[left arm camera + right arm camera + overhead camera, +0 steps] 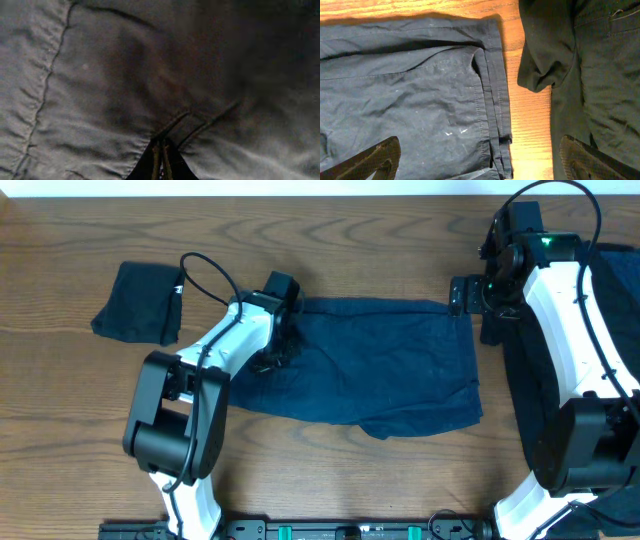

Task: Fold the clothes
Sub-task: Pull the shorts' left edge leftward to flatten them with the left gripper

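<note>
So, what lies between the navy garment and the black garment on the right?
Only a bare strip of wooden table, seen in the right wrist view.

On the worktop (pixel 380 240) I count one navy blue garment (pixel 370 365) in the middle, one folded black garment (pixel 138 302) at the left, and a black heap (pixel 622 290) at the right; how many lie in it I cannot tell.

It looked like a robotics lab. A wooden table (pixel 60 430) lay under the left claw (pixel 278 348) and right claw (pixel 474 310) of two cabled arms (pixel 215 350).
</note>
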You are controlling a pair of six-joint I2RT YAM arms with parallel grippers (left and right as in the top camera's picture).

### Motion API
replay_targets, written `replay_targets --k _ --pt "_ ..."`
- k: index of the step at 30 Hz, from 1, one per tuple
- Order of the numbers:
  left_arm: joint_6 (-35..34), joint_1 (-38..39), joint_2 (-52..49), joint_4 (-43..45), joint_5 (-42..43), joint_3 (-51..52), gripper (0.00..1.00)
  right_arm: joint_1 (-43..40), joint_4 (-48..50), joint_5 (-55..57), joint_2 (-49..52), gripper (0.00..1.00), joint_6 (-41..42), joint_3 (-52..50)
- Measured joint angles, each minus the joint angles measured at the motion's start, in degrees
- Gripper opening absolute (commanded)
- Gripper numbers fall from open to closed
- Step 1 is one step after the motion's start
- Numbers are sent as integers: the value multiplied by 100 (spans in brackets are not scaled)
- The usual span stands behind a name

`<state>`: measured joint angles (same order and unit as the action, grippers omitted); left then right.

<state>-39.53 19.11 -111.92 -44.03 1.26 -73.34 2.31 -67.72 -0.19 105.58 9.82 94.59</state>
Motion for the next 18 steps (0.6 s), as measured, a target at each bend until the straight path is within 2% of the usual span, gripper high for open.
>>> replay_targets --k 5,11,18 --pt "313 0 675 -177 0 17 6 0 2 0 0 99 0 0" --pt "778 0 1582 -863 0 15 6 0 0 -2 0 99 0 0" --pt "1056 0 1709 -1174 0 17 6 0 2 -2 0 99 0 0"
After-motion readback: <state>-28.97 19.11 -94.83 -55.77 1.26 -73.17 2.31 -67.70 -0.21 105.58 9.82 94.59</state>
